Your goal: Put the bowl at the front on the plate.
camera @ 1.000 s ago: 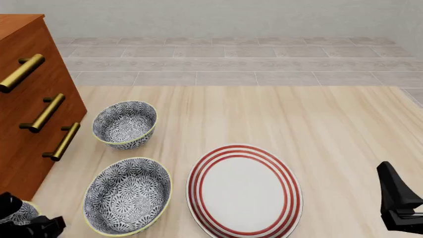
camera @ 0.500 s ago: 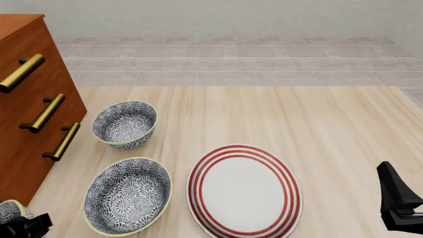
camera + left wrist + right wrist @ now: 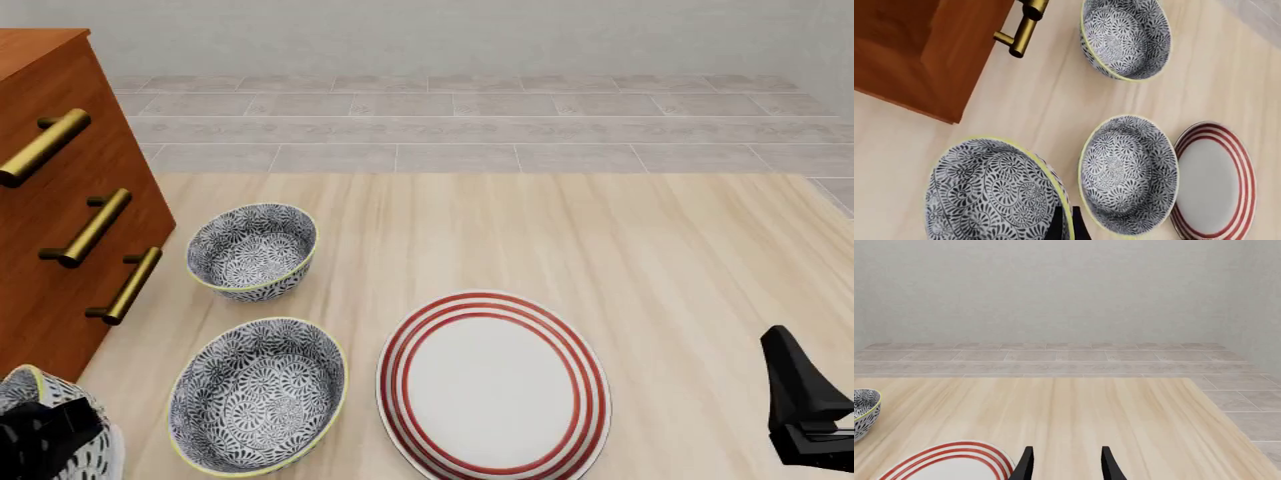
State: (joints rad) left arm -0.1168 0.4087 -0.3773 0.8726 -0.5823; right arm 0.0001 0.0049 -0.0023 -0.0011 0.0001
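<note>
My left gripper (image 3: 1064, 225) is closed on the rim of the bowl (image 3: 991, 192), at the near left corner of the table (image 3: 534, 240), beside the drawer cabinet (image 3: 54, 200). The plate (image 3: 491, 385) lies to the right, past the middle bowl (image 3: 258, 393). My right gripper (image 3: 1064, 465) is open, holding nothing, beside the plate.

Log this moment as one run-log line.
left gripper: shut on bowl rim | bowl: lifted, tilted | plate: bare | right gripper: open, idle
</note>
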